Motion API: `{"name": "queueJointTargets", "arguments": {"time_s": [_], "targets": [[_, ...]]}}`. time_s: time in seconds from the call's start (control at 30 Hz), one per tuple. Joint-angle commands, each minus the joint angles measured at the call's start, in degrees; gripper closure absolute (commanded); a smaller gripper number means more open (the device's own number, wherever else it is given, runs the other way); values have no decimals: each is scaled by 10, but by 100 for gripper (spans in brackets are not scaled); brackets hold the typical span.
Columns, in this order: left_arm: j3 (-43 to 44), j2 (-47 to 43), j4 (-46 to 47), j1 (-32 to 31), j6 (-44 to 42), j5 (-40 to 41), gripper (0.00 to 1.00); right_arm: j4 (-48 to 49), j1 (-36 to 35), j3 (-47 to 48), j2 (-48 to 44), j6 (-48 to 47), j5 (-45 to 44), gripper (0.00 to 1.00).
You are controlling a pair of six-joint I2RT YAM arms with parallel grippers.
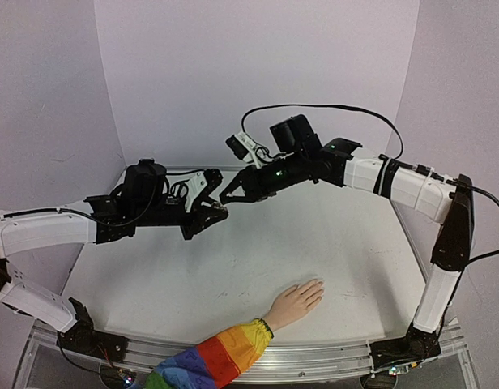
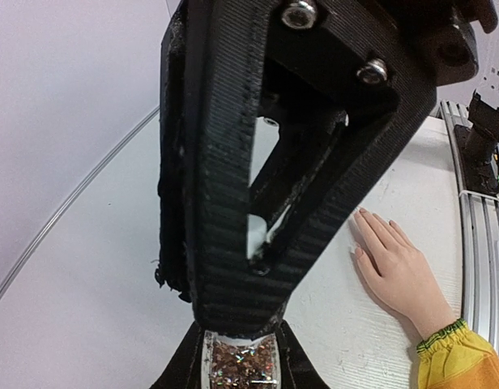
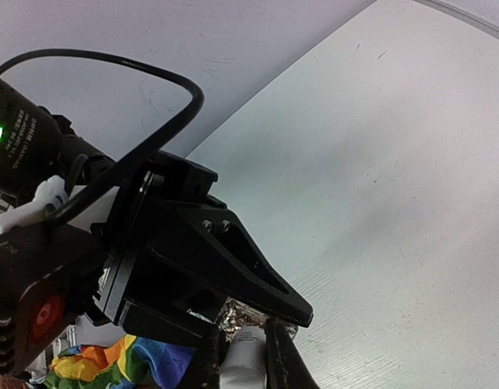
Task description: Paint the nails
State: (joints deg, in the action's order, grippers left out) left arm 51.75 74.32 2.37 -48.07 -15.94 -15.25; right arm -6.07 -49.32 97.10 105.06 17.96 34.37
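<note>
The nails point far-right along the hand's diagonal axis. Your left fingers clench the glitter bottle, and your right fingers clench its cap.

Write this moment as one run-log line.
left pincer: shut on polish bottle | right pincer: shut on its other end | both raised above table | hand: palm down on table, nails unreached

Above the counter both arms reached inward, left claw and right claw tip to tip, both clamped on a glittery bottle.
</note>
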Motion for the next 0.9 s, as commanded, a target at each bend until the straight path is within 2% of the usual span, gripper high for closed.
{"name": "queueJointTargets", "arguments": {"time_s": [0.0,0.07,0.3,0.87], "targets": [[25,-13,15,-1,16,-1,100,5,-5,2,-12,-12,14,94],[26,-14,11,1,24,-16,100,5,-5,0,-17,-24,12,100],[28,-17,0,25,67,-140,100,12,-5,-35,-60,-148,35,100],[21,-23,-3,27,69,-123,100,43,-7,-54,-94,-138,15,100]]}}
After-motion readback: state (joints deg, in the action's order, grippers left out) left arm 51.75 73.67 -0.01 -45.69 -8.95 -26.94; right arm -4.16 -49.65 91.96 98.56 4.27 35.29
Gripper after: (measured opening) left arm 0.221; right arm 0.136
